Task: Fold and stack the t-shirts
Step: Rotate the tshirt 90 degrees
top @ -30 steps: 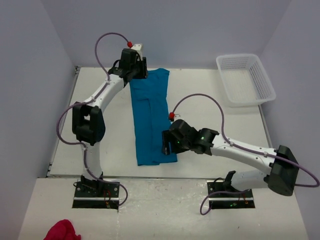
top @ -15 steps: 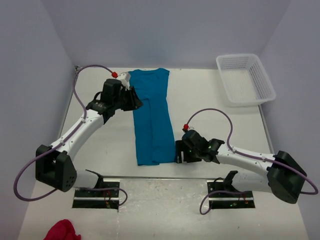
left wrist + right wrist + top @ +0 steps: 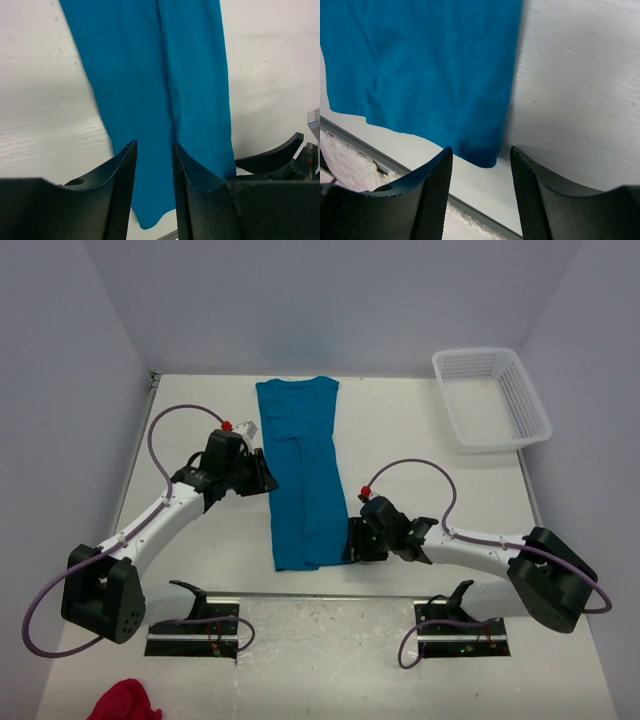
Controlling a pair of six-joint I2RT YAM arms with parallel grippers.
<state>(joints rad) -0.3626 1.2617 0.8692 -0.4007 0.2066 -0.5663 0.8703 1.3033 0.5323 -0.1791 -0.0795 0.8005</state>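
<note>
I see the teal t-shirt (image 3: pixel 300 480) lying flat as a long, narrow strip, running near to far down the middle of the tabletop (image 3: pixel 420 460). My left fingers (image 3: pixel 129 155) sit at its left edge, slightly parted, and they seem to grip nothing. My right fingers (image 3: pixel 445 160) stand apart over its near right corner, empty

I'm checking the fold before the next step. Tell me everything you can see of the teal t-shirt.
The t-shirt is plain teal-blue soft cloth, no print, folded lengthwise into a long narrow strip with a fold edge down its middle. It lies flat on the white table, running far to near. The left hand is at its left side, the right hand at its near right corner, both open; contact unclear.
</note>
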